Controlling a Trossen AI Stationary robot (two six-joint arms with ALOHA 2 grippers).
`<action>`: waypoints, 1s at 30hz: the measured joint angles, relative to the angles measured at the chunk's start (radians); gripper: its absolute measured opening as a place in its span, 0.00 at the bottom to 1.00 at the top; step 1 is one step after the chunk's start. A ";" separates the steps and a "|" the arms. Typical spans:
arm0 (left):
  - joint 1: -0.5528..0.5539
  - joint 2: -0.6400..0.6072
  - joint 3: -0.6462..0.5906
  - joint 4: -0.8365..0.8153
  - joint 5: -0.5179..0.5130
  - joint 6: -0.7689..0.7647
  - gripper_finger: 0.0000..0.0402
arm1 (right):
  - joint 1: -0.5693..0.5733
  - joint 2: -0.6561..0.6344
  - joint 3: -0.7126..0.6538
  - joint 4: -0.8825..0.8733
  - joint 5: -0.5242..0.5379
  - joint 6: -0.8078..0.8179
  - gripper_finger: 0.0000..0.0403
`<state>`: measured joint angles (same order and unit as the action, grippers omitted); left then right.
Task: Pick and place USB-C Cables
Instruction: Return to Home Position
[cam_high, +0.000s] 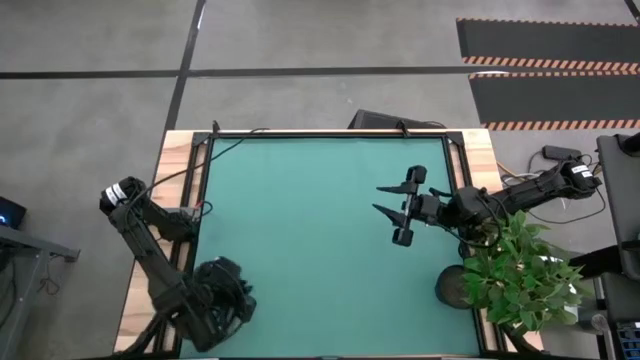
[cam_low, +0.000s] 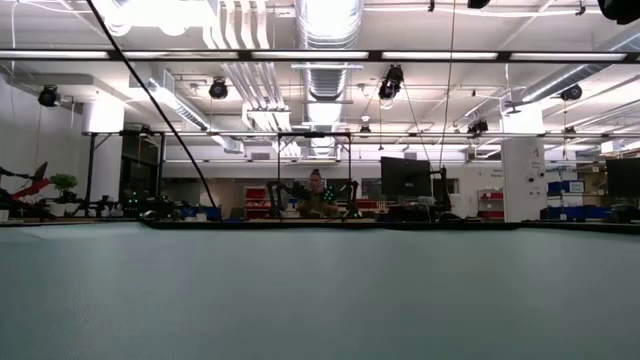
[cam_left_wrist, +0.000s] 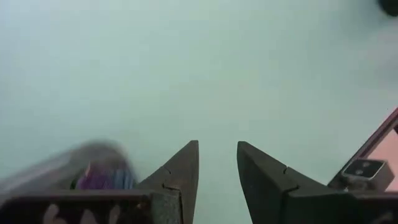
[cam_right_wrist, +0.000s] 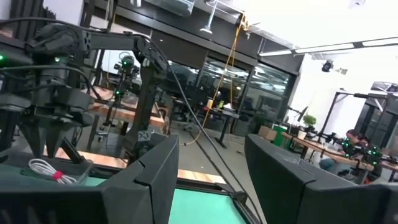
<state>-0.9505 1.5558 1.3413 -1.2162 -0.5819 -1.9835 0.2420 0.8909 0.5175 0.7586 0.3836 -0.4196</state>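
A white cable bundle (cam_right_wrist: 43, 169), coiled in loose loops and cinched with red at one end, lies flat at the near-left of the desk (cam_high: 320, 230). Also at the near left, a purple bundle (cam_left_wrist: 102, 178) shows only as a blur; its pose cannot be told.

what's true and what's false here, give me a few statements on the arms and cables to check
1. The right gripper hangs open over the green mat. True.
2. The left gripper is shut on a cable. False: its fingers stand apart with nothing between them.
3. A potted plant stands at the table's right side, by the right arm. True.
4. A cable lies in the middle of the mat. False: none shows there. The right wrist view shows the white cable with a red tie close below the left gripper.
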 joint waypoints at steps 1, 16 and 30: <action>0.015 0.000 -0.001 0.016 -0.014 0.040 0.23 | 0.000 0.001 0.000 0.000 0.000 0.000 0.44; 0.328 -0.048 -0.048 0.610 0.106 1.389 0.21 | -0.001 -0.100 -0.048 -0.115 -0.077 -0.023 0.44; 0.862 -0.323 -0.381 0.946 0.640 1.993 0.01 | -0.088 -0.200 -0.049 -0.177 -0.066 0.110 0.44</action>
<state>-0.0887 1.2328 0.9606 -0.2705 0.0579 0.0097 0.1541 0.6911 0.4686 0.5819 0.3176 -0.3097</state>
